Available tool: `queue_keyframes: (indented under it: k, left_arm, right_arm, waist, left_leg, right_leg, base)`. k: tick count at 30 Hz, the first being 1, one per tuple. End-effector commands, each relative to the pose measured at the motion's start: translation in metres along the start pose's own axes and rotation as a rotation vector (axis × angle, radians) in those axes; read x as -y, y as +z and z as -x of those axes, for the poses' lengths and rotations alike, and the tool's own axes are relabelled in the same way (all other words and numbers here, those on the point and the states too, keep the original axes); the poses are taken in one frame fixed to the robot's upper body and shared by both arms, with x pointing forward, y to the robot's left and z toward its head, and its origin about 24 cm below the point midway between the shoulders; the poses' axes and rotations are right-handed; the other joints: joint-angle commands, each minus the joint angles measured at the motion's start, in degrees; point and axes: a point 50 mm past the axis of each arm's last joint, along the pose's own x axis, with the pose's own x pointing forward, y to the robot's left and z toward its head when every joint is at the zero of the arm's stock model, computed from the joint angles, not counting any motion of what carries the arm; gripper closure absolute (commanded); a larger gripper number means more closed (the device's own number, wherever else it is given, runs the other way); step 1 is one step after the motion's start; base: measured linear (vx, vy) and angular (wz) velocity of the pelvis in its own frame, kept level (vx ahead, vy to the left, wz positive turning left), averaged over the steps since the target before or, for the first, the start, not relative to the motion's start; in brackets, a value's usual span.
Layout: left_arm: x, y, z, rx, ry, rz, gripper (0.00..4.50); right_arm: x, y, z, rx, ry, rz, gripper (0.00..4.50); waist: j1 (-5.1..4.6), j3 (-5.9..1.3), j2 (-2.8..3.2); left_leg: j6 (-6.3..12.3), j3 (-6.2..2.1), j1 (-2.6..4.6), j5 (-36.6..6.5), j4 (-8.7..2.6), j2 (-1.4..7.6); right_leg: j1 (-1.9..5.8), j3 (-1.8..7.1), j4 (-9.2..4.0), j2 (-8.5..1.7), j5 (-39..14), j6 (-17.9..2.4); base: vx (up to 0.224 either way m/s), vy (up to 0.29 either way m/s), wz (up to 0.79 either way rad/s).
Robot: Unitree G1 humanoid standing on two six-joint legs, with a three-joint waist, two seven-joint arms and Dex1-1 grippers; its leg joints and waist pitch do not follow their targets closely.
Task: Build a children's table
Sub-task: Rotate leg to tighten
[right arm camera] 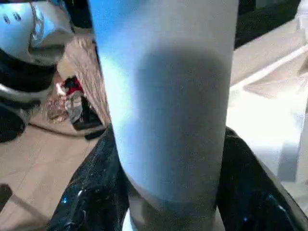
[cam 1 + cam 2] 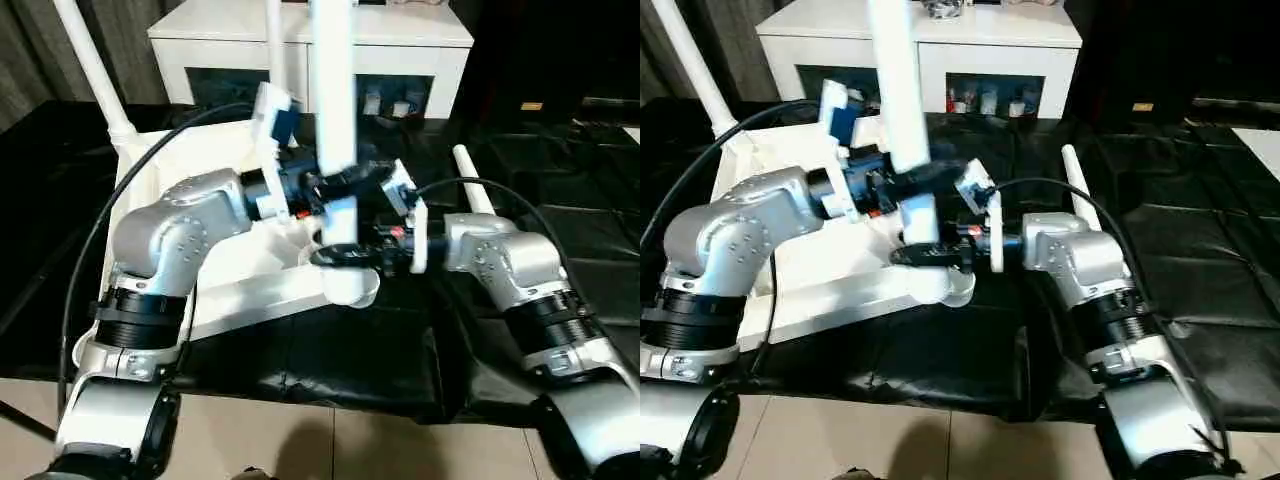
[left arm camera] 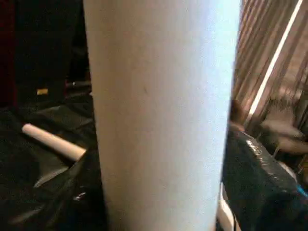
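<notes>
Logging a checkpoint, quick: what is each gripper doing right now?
Left gripper: shut on the upright leg.
Right gripper: shut on the same leg, lower, just above the tabletop's corner socket.

a thick white table leg (image 3: 161, 115) stands upright, very close. beyond it, another white leg (image 3: 53, 140) lies on crinkled black plastic sheeting (image 3: 38, 192), with pale striped curtains (image 3: 269, 62) behind.

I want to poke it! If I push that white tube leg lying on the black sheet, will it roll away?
Probably. The loose white tapered tubular leg is round and smooth, lying flat on the black plastic sheet, so a sideways push would likely roll it, curving since it tapers. It looks stiff and hollow, so probably light.
</notes>
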Motion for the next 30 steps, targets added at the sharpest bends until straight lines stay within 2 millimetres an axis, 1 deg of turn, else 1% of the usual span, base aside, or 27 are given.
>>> queue_keyframes:
  k: [1, 2, 3, 4, 5, 6, 7, 8, 9, 10, 11, 14, 15, 16, 17, 18, 19, 20, 22, 23, 24, 25, 26, 27, 28, 29, 30]
  left_arm:
    - [-0.002, 0.007, 0.001, 0.05, 0.004, 0.03, 1.06]
    - [-0.004, 0.01, 0.002, 0.07, 0.015, 0.036, 1.06]
    - [-0.007, 0.015, 0.004, 0.121, 0.04, 0.034, 1.03]
    - [-0.007, 0.016, 0.004, 0.134, 0.043, 0.037, 1.0]
    - [-0.011, 0.025, 0.008, 0.219, 0.061, 0.059, 0.9]
    - [-0.008, 0.027, 0.008, 0.243, 0.038, 0.053, 0.77]
    - [-0.006, 0.028, 0.009, 0.251, 0.018, 0.047, 0.59]
    - [-0.003, 0.029, 0.009, 0.26, -0.001, 0.048, 0.59]
    - [-0.001, 0.03, 0.008, 0.273, -0.02, 0.048, 0.58]
    - [0.003, 0.031, 0.007, 0.289, -0.048, 0.049, 0.57]
    - [0.003, 0.031, 0.007, 0.29, -0.051, 0.049, 0.57]
    - [0.005, 0.034, 0.007, 0.33, -0.062, 0.061, 0.57]
    - [0.005, 0.04, 0.01, 0.395, -0.064, 0.079, 0.57]
    - [0.003, 0.043, 0.013, 0.439, -0.048, 0.095, 0.57]
    - [-0.002, 0.045, 0.015, 0.458, -0.004, 0.104, 0.57]
    - [-0.003, 0.045, 0.015, 0.46, 0.004, 0.105, 0.57]
    - [-0.011, 0.044, 0.015, 0.445, 0.097, 0.101, 0.57]
    - [-0.016, 0.043, 0.015, 0.428, 0.15, 0.094, 0.57]
    - [-0.04, 0.033, 0.017, 0.306, 0.406, 0.038, 0.57]
    - [-0.047, 0.028, 0.018, 0.258, 0.486, 0.014, 0.57]
    - [-0.049, 0.026, 0.018, 0.216, 0.509, -0.02, 0.57]
    - [-0.048, 0.023, 0.015, 0.182, 0.508, -0.044, 0.57]
    - [-0.046, 0.023, 0.013, 0.172, 0.499, -0.054, 0.57]
    - [-0.045, 0.023, 0.011, 0.162, 0.492, -0.063, 0.57]
    - [-0.043, 0.022, 0.009, 0.153, 0.483, -0.072, 0.57]
    - [-0.041, 0.022, 0.007, 0.147, 0.474, -0.077, 0.57]
    - [-0.036, 0.022, 0.002, 0.131, 0.443, -0.092, 0.57]
  right_arm:
    - [0.002, 0.016, 0.013, 0.077, -0.067, 0.025, 2.53]
    - [0.002, 0.016, 0.013, 0.082, -0.069, 0.022, 2.53]
    - [0.001, 0.016, 0.015, 0.095, -0.071, 0.017, 2.54]
    - [0.001, 0.016, 0.016, 0.098, -0.072, 0.015, 2.56]
    - [0.001, 0.015, 0.018, 0.117, -0.085, 0.005, 2.57]
    - [0.001, 0.014, 0.019, 0.12, -0.092, 0.001, 2.58]
    - [0.001, 0.013, 0.02, 0.12, -0.097, -0.001, 2.59]
    - [0.001, 0.012, 0.02, 0.121, -0.1, -0.003, 2.59]
    - [0.001, 0.011, 0.02, 0.122, -0.102, -0.005, 2.59]
    - [0.002, 0.011, 0.02, 0.124, -0.112, -0.006, 2.59]
    - [0.002, 0.011, 0.02, 0.124, -0.113, -0.006, 2.59]
    - [0.004, 0.011, 0.021, 0.136, -0.139, -0.007, 2.6]
    - [0.005, 0.012, 0.021, 0.146, -0.157, -0.009, 2.6]
    - [0.005, 0.012, 0.021, 0.148, -0.163, -0.008, 2.6]
    - [0.005, 0.012, 0.021, 0.148, -0.164, -0.008, 2.6]
    - [0.005, 0.012, 0.021, 0.148, -0.164, -0.008, 2.61]
    - [0.005, 0.012, 0.021, 0.145, -0.161, -0.006, 2.61]
    - [0.005, 0.012, 0.021, 0.143, -0.159, -0.005, 2.61]
    - [0.003, 0.011, 0.018, 0.134, -0.144, -0.002, 2.61]
    - [0.002, 0.011, 0.017, 0.13, -0.138, -0.001, 2.61]
    - [0.002, 0.01, 0.016, 0.126, -0.134, 0.001, 2.61]
    - [0.001, 0.009, 0.014, 0.118, -0.131, 0.004, 2.61]
    - [0.001, 0.009, 0.014, 0.115, -0.13, 0.005, 2.61]
    - [0.001, 0.008, 0.013, 0.112, -0.129, 0.006, 2.61]
    - [0.001, 0.008, 0.013, 0.109, -0.129, 0.008, 2.61]
    - [0.001, 0.008, 0.012, 0.108, -0.13, 0.008, 2.61]
    - [0.001, 0.007, 0.012, 0.105, -0.13, 0.009, 2.61]
  waist:
    - [0.19, -4.6, -0.65]
    - [0.24, -4.57, -0.43]
    - [0.27, -4.57, -0.53]
    - [0.32, -4.55, -0.49]
    - [0.39, -4.57, -0.53]
    - [0.46, -4.57, -0.56]
    - [0.56, -4.68, -0.32]
    - [0.54, -4.69, -0.4]
    - [0.58, -4.7, -0.22]
    - [0.61, -4.74, -0.32]
    - [0.63, -4.69, -0.29]
    - [0.56, -4.52, -0.33]
    - [0.55, -4.53, -0.23]
    - [0.58, -4.52, -0.21]
    - [0.49, -4.55, -0.26]
    - [0.47, -4.55, -0.31]
    - [0.47, -4.56, -0.33]
    - [0.36, -4.53, -0.47]
    - [0.32, -4.49, -0.52]
    - [0.34, -4.5, -0.4]
    - [0.29, -4.42, -0.42]
    - [0.38, -4.61, -0.35]
    - [0.38, -4.61, -0.35]
    - [0.45, -4.76, -0.32]
    - [0.55, -4.93, -0.32]
    - [0.62, -4.93, -0.32]
    - [0.67, -4.94, -0.19]
  left_leg:
    - [1.05, -1.67, 1.32, -8.84, -4.36, 3.02]
    - [1.0, -1.67, 1.4, -8.96, -4.36, 3.0]
    - [0.86, -1.69, 1.44, -9.06, -4.41, 3.06]
    - [0.74, -1.68, 1.47, -9.24, -4.4, 3.02]
    - [0.58, -1.64, 1.41, -9.42, -4.36, 2.92]
    - [0.57, -1.61, 1.42, -9.52, -4.34, 2.88]
    - [0.54, -1.73, 1.35, -9.38, -4.37, 2.96]
    - [0.61, -1.73, 1.29, -9.25, -4.38, 2.96]
    - [0.72, -1.71, 1.29, -8.84, -4.38, 2.98]
    - [0.8, -1.68, 1.31, -8.76, -4.34, 3.0]
    - [0.86, -1.69, 1.26, -8.85, -4.36, 3.05]
    - [0.75, -1.66, 1.33, -9.89, -4.43, 3.02]
    - [0.18, -1.68, 1.33, -10.53, -4.45, 3.0]
    - [-0.02, -1.7, 1.34, -10.62, -4.46, 3.01]
    - [-0.15, -1.81, 1.37, -11.18, -4.51, 3.03]
    - [-0.03, -1.8, 1.37, -11.16, -4.51, 2.97]
    - [0.07, -1.78, 1.34, -11.0, -4.5, 2.94]
    - [0.51, -1.86, 1.39, -10.92, -4.53, 2.89]
    - [0.57, -1.92, 1.4, -11.02, -4.62, 2.93]
    - [0.51, -2.04, 1.52, -11.19, -4.68, 2.95]
    - [0.43, -2.11, 1.46, -11.46, -4.79, 2.92]
    - [-0.15, -2.16, 1.6, -10.66, -4.79, 3.07]
    - [-0.15, -2.16, 1.6, -10.66, -4.79, 3.07]
    - [-0.17, -2.08, 1.5, -8.88, -4.67, 3.21]
    - [0.24, -1.96, 1.44, -7.46, -4.46, 3.17]
    - [0.56, -1.91, 1.37, -7.01, -4.4, 3.13]
    - [0.84, -1.89, 1.29, -6.67, -4.35, 3.11]
  right_leg:
    - [3.2, 2.47, -3.56, -3.34, -10.2, -14.22]
    - [3.12, 2.47, -3.6, -3.36, -10.33, -14.18]
    - [3.09, 2.48, -3.66, -3.35, -10.46, -14.07]
    - [3.07, 2.46, -3.71, -3.32, -10.67, -14.09]
    - [3.19, 2.45, -3.76, -3.33, -10.67, -14.09]
    - [3.21, 2.46, -3.82, -3.38, -10.69, -14.1]
    - [3.26, 2.38, -3.73, -3.39, -10.01, -13.98]
    - [3.29, 2.37, -3.64, -3.35, -9.63, -14.05]
    - [3.27, 2.34, -3.6, -3.34, -8.91, -14.22]
    - [3.28, 2.33, -3.55, -3.34, -8.64, -14.51]
    - [3.26, 2.33, -3.54, -3.39, -8.8, -14.67]
    - [3.19, 2.35, -3.77, -3.33, -10.42, -14.28]
    - [3.26, 2.38, -3.94, -3.44, -11.48, -14.12]
    - [3.27, 2.37, -3.87, -3.45, -11.45, -14.2]
    - [3.29, 2.34, -3.88, -3.35, -11.03, -14.12]
    - [3.3, 2.33, -3.9, -3.3, -11.05, -13.91]
    - [3.33, 2.33, -3.89, -3.29, -11.04, -13.75]
    - [3.27, 2.38, -4.01, -3.2, -11.45, -12.58]
    - [3.28, 2.43, -4.16, -3.22, -12.23, -11.57]
    - [3.22, 2.46, -4.24, -3.2, -13.25, -10.09]
    - [3.19, 2.46, -4.41, -3.18, -13.93, -9.51]
    - [3.18, 2.44, -4.25, -3.41, -13.63, -9.21]
    - [3.18, 2.44, -4.25, -3.41, -13.63, -9.21]
    - [3.11, 2.37, -3.87, -3.43, -10.33, -11.05]
    - [3.12, 2.35, -3.51, -3.44, -7.4, -12.51]
    - [3.12, 2.34, -3.4, -3.44, -6.31, -13.12]
    - [3.17, 2.33, -3.28, -3.45, -5.42, -13.64]
  base:
    - [0.0, 0.0, 0.0]
    - [0.0, 0.0, 0.0]
    - [0.0, 0.0, 0.0]
    - [0.0, 0.0, 0.0]
    - [0.0, 0.0, 0.0]
    - [0.0, 0.0, 0.0]
    - [0.0, 0.0, 0.0]
    - [0.0, 0.0, 0.0]
    - [0.0, 0.0, 0.0]
    - [0.0, 0.0, 0.0]
    - [0.0, 0.0, 0.0]
    - [0.0, 0.0, 0.0]
    - [0.0, 0.0, 0.0]
    - [0.0, 0.0, 0.0]
    - [0.0, 0.0, 0.0]
    - [0.0, 0.0, 0.0]
    - [0.0, 0.0, 0.0]
    - [0.0, 0.0, 0.0]
    - [0.0, 0.0, 0.0]
    - [0.0, 0.0, 0.0]
    - [0.0, 0.0, 0.0]
    - [0.0, 0.0, 0.0]
    - [0.0, 0.0, 0.0]
    - [0.0, 0.0, 0.0]
    - [0.0, 0.0, 0.0]
    - [0.0, 0.0, 0.0]
    - [0.0, 0.0, 0.0]
